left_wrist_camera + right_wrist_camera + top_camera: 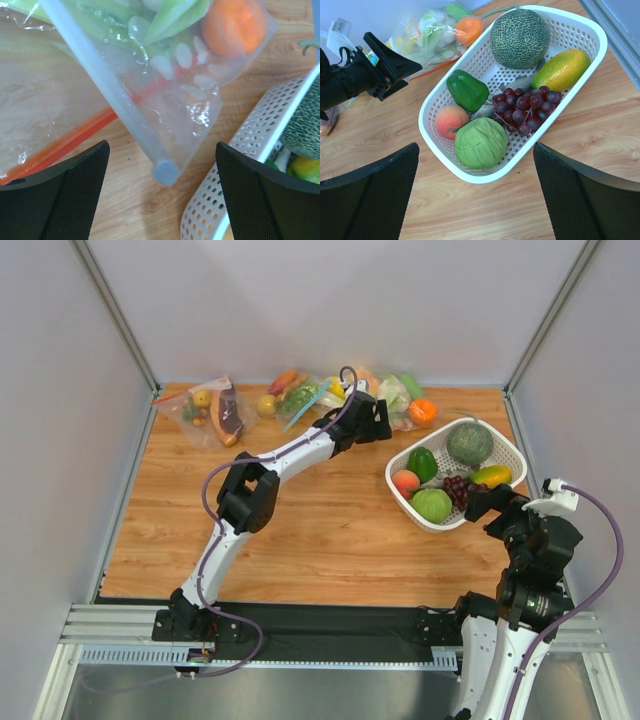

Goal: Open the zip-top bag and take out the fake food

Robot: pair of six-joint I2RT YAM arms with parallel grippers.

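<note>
At the far left of the bench point(330, 540) lies a red-zip bag point(210, 412) of toy food, and right of it, along the far edge, a blue-zip bag point(305, 398). The left arm reaches across to the far side. Its left end effector point(161, 150) is open, jaws wide apart and holding nothing, over the near corner of the zip-top bag point(190, 115). That bag lies at the far edge, right of centre, just left of the basket point(440, 150). Its whitish zip strip point(120, 105) runs diagonally and ends between the two fingers in the wrist view; whether they touch it cannot be told. A red zip strip point(65, 142) of another bag passes under it. Inside the dotted bag sit the cauliflower point(393, 396), the green piece point(411, 385) and the orange point(423, 410). The white basket holds a peach point(451, 120), pepper point(467, 90), cabbage point(481, 142), grapes point(525, 105), melon point(520, 37) and a yellow-green fruit point(562, 70). The right end effector point(475, 150) is open and empty, just near of the basket.
</note>
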